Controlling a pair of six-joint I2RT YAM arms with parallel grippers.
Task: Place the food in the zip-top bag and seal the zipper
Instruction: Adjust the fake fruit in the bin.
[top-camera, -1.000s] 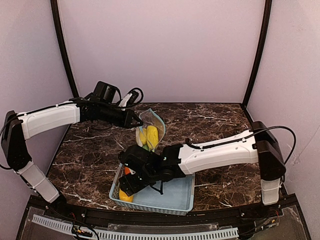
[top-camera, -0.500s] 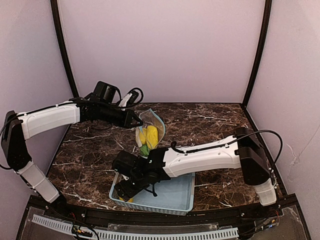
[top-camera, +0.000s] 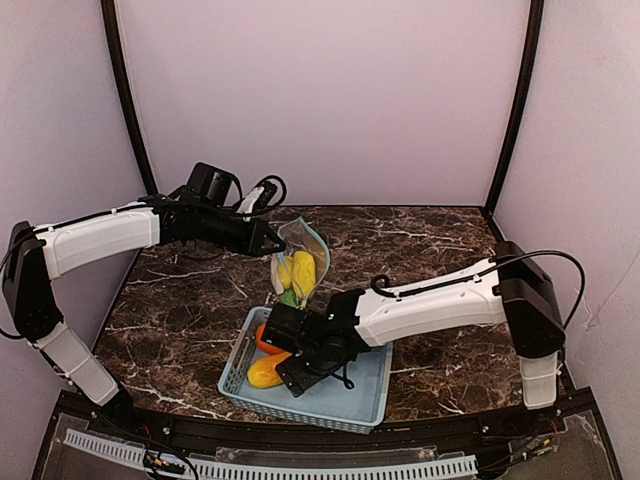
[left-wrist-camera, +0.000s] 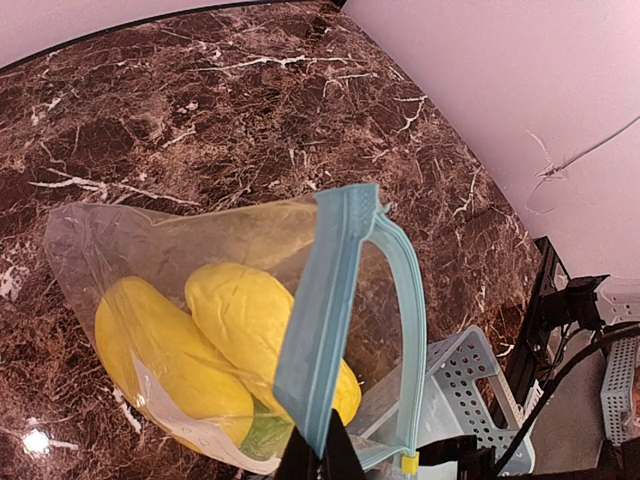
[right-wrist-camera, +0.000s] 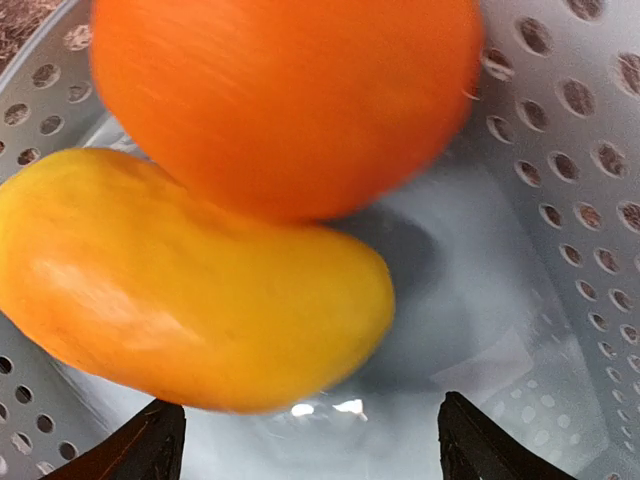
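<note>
The clear zip-top bag (top-camera: 298, 262) hangs tilted above the table, and my left gripper (top-camera: 272, 240) is shut on its light blue zipper (left-wrist-camera: 330, 300) near one end. Its mouth gapes open. Inside it lie two yellow fruits (left-wrist-camera: 250, 320) and a green piece (left-wrist-camera: 262, 435). Down in the light blue basket (top-camera: 350, 415), my right gripper (top-camera: 283, 362) stands open, with nothing between its fingers. Just ahead of it lie a third yellow fruit (right-wrist-camera: 190, 290) and the round orange (right-wrist-camera: 280, 100), the orange touching the fruit. The same two pieces, orange (top-camera: 268, 338) and yellow fruit (top-camera: 265, 372), show at the basket's left end.
The perforated basket wall (right-wrist-camera: 580, 200) curves closely round the right gripper. The basket sits at the table's near edge, just below the hanging bag. Dark marble table (top-camera: 430, 250) stretches to the back and right. Purple walls stand on three sides.
My right gripper has drawn back to the right inside the basket, uncovering the orange and the yellow fruit. The left arm and the bag have not moved.
</note>
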